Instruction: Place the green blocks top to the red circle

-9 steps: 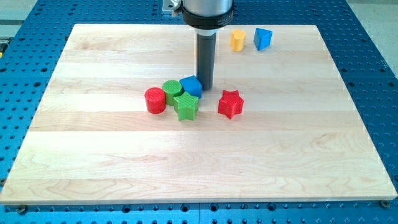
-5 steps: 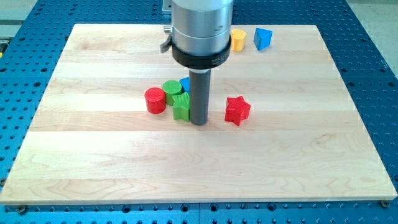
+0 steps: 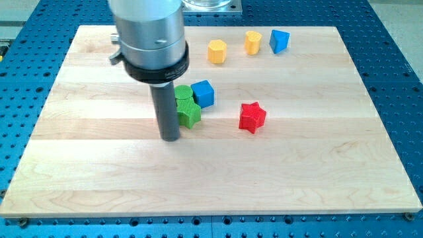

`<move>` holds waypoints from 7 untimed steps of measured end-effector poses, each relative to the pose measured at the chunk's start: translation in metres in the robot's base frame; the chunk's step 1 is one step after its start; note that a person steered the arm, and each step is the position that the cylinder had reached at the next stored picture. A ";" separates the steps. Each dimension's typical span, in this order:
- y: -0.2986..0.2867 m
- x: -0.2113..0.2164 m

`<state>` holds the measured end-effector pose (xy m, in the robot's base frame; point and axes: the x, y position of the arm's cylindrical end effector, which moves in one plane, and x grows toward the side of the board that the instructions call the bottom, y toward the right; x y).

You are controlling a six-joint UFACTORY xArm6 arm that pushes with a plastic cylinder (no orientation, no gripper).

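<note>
My tip (image 3: 170,138) rests on the board just left of and below the green blocks. The green star-shaped block (image 3: 189,114) lies right beside the rod. The green cylinder (image 3: 184,92) sits just above it, partly behind the rod. A blue cube (image 3: 203,93) touches the green cylinder on its right. The red circle block does not show; the rod covers the spot where it stood. A red star (image 3: 252,117) lies apart, to the view's right.
Two yellow blocks (image 3: 217,51) (image 3: 252,41) and a blue block (image 3: 279,41) lie near the view's top edge of the wooden board (image 3: 297,165). The arm's wide grey body (image 3: 149,36) hides part of the upper left board.
The rod has moved from just right of the blue cube down and to the view's left, past the green blocks. It now covers the red circle. The red star shifted slightly right.
</note>
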<state>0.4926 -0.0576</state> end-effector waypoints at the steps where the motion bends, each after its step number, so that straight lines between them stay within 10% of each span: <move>1: 0.052 -0.003; 3: 0.087 -0.007; 7: -0.025 0.013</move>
